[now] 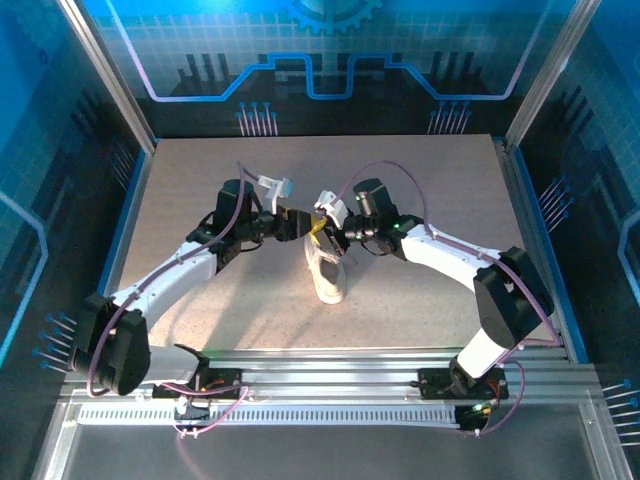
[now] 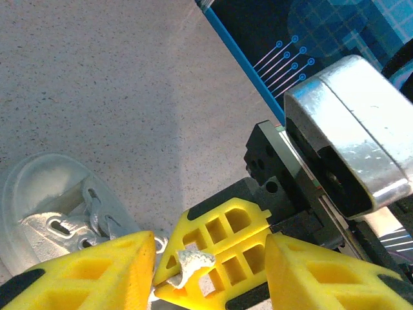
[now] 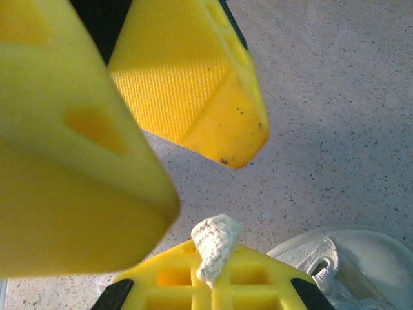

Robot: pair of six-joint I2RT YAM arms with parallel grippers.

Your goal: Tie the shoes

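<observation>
**Lace end ready to pass from right to left**

The shoe [image 1: 328, 278] lies near the middle of the worktop [image 1: 200, 170], a little toward the near edge and well apart from every corner. Both arms meet just over its far end. The right gripper [image 3: 210, 261] is clamped on a lace end [image 3: 215, 242], and a short white stub of it stands out past the fingertips. The left gripper [image 2: 213, 258] has its jaws apart and holds nothing. Its two fingers stand on either side of the right gripper's tips, one close beside them and the other with a clear gap.

This looks like a pass of the lace from right to left. To do it well, the left jaws should close on the lace end itself, not on the right gripper's yellow fingers, which now sit between them. A small shift to bring the stub to the middle of the pads would help. Little of the lace shows, so the bite must take all of it. The right gripper should let go only once the left has hold. Neither arm should pull hard, or the light shoe may drag across the worktop.

Count: one shoe; one lace end in a grip, the other not made out; two grippers with four yellow fingers; two arms.
</observation>
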